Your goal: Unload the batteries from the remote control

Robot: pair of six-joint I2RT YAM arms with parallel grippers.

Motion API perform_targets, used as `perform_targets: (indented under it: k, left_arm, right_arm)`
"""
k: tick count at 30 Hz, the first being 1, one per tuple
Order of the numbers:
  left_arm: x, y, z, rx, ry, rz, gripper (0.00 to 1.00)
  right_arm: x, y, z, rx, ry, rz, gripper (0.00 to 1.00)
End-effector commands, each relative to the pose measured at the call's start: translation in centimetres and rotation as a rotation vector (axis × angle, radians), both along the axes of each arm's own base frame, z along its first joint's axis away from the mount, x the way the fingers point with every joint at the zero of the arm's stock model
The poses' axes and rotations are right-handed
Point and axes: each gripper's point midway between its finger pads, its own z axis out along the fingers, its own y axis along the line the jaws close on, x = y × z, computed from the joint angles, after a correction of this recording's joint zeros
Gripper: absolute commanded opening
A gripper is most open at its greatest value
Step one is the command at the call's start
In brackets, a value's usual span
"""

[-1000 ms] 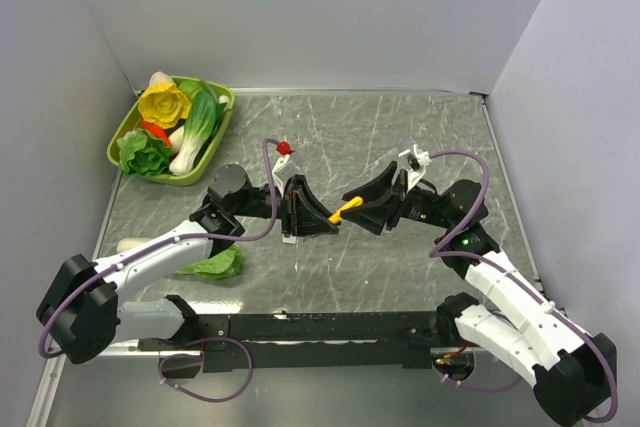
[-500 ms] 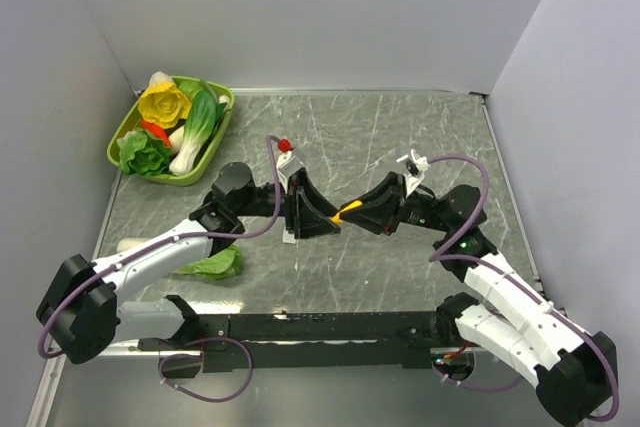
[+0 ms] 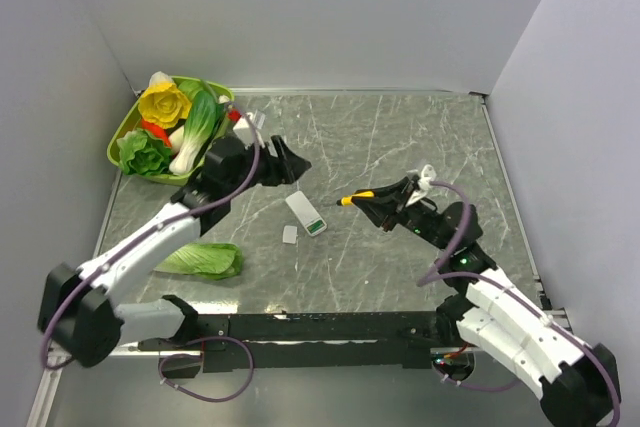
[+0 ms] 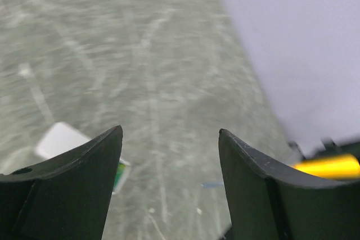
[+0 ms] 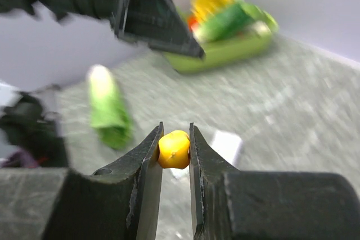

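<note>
Pulling back toward the basket [image 3: 229,100], the left gripper [image 3: 288,158] now stands spread and empty; earlier it met the right gripper [image 3: 375,199] mid-table. The remote [image 3: 306,213] lies flat between both grippers. The right gripper pinches the screwdriver [image 3: 352,198] handle. One remote, one cover [image 3: 290,234], one screwdriver; the batteries [image 3: 316,227] show only as a green patch, too small to count.

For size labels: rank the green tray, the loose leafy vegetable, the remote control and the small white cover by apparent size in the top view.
1. green tray
2. leafy vegetable
3. remote control
4. white cover
The gaps are clear, so nearness to the camera leaves no doubt.
</note>
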Motion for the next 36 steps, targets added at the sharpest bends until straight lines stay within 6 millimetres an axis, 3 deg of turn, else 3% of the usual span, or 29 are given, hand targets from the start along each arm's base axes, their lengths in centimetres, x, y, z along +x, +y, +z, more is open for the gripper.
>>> perform_targets:
  k: [1,2,4,5,6,7,10,13,15,16,20,23,31,36]
  left_arm:
    - [4.7,3.1,-5.1,0.169,0.162,0.253,0.73]
    - [5.4,3.0,-7.0,0.204,0.202,0.264,0.72]
    - [6.4,2.7,-8.0,0.220,0.218,0.267,0.70]
    - [6.9,2.4,-9.7,0.237,0.253,0.260,0.68]
    - [7.3,2.1,-10.0,0.233,0.260,0.252,0.65]
    - [7.8,2.3,-11.7,0.254,0.294,0.263,0.64]
    - [8.7,2.6,-14.4,0.278,0.346,0.271,0.64]
    - [9.3,2.6,-16.4,0.265,0.399,0.258,0.65]
    - [10.0,2.3,-16.7,0.263,0.408,0.246,0.67]
    - [9.9,2.0,-18.0,0.276,0.437,0.229,0.68]
    - [10.4,1.4,-18.6,0.254,0.449,0.222,0.70]
    - [10.2,1.0,-19.5,0.236,0.459,0.208,0.69]
    - [8.8,0.6,-20.8,0.209,0.499,0.164,0.55]
    - [8.1,1.6,-21.7,0.248,0.508,0.196,0.51]
  right_arm:
    - [2.1,-0.3,-2.3,-0.041,-0.029,-0.133,0.00]
    - [2.3,-0.2,-2.9,-0.055,-0.038,-0.148,0.00]
    - [2.6,0.3,-3.2,-0.065,-0.040,-0.170,0.00]
    - [3.2,0.7,-4.4,-0.094,0.001,-0.185,0.00]
    - [3.8,0.6,-5.7,-0.135,0.055,-0.219,0.00]
    - [4.1,1.3,-5.9,-0.155,0.083,-0.217,0.00]
    - [4.4,1.7,-6.9,-0.167,0.117,-0.251,0.00]
    - [4.7,2.3,-7.9,-0.207,0.147,-0.248,0.00]
    - [4.8,2.9,-8.9,-0.227,0.159,-0.234,0.00]
    - [4.8,3.2,-8.6,-0.207,0.153,-0.220,0.00]
    - [3.8,4.3,-8.6,-0.176,0.108,-0.158,0.00]
    - [4.5,4.3,-10.2,-0.223,0.127,-0.191,0.00]
    - [5.3,5.1,-10.8,-0.244,0.169,-0.202,0.00]
    - [5.3,5.1,-11.5,-0.250,0.184,-0.207,0.00]
